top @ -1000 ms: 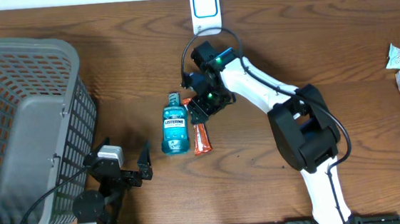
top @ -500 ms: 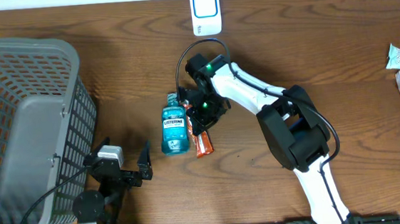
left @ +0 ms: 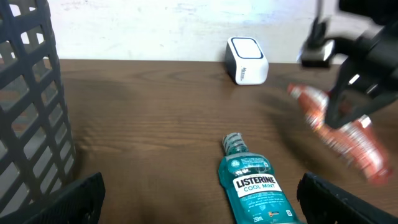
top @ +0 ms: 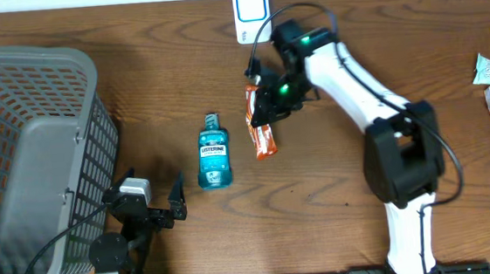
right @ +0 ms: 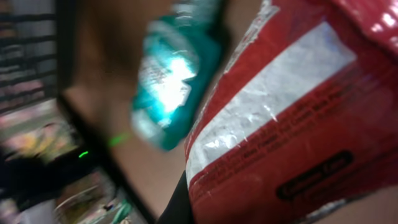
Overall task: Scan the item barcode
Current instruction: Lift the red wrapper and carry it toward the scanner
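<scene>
Soft, even light falls on the table (top: 136, 84) from above, with faint shadows beside the basket (top: 37, 59). The overhead view is sharp except for the motion-blurred right arm. From the left wrist the red packet (left: 339, 134) is motion-smeared. The right wrist view is blurred behind the fairly sharp packet, with glare whitening the bottle (right: 171, 74).

A teal mouthwash bottle (top: 214, 154) with a white and dark-blue label is seen on the brown, wood-grained table (top: 136, 93). Right of the bottle, a red-orange snack packet (top: 262, 129) with a silvery white band is shown. A grey lattice basket (top: 90, 167) is seen left of the bottle, and a white, blue-outlined scanner (top: 252, 12) beyond it.
</scene>
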